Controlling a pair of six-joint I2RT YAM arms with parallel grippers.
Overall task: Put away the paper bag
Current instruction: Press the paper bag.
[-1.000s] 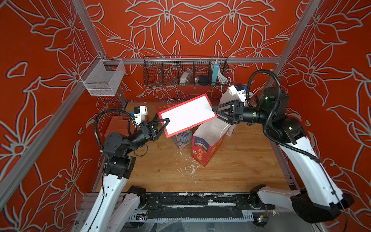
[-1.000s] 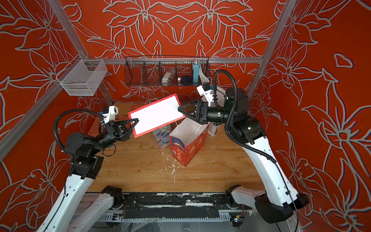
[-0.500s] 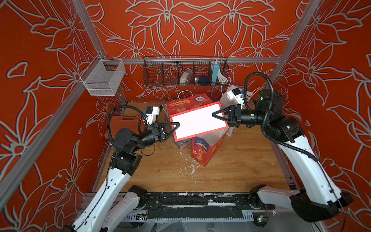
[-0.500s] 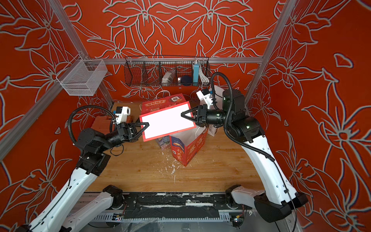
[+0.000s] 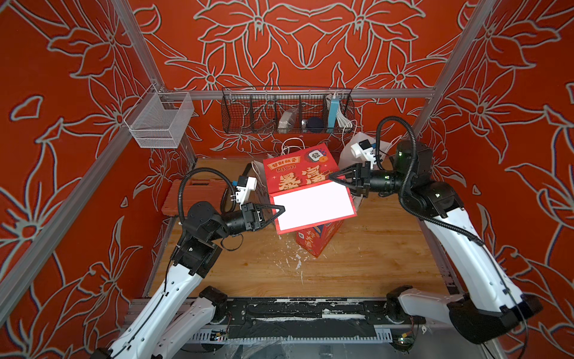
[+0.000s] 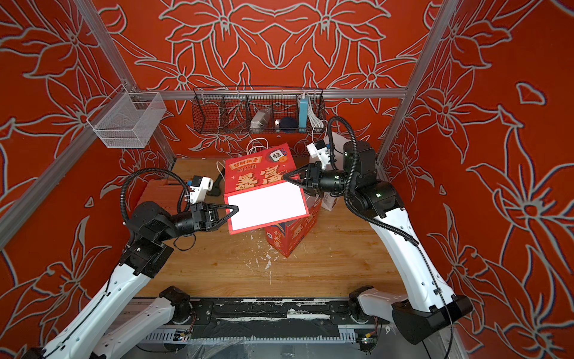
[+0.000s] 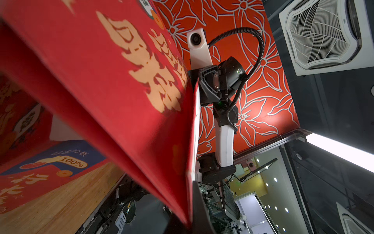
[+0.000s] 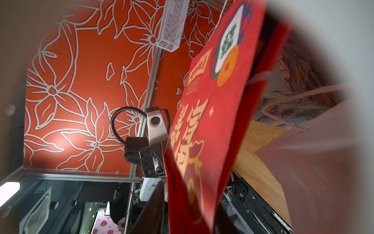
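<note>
Red paper bag (image 5: pixel 310 208) between left gripper (image 5: pixel 281 209) and right gripper (image 5: pixel 331 179), lower bag (image 5: pixel 310 241) half-hidden.

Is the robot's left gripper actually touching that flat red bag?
Touching. A top view shows the left gripper shut on the left edge of the flat red bag.

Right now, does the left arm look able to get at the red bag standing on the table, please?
Probably not: the left gripper is shut on the flattened paper bag, which hangs over the standing bag; it must let go first.
</note>
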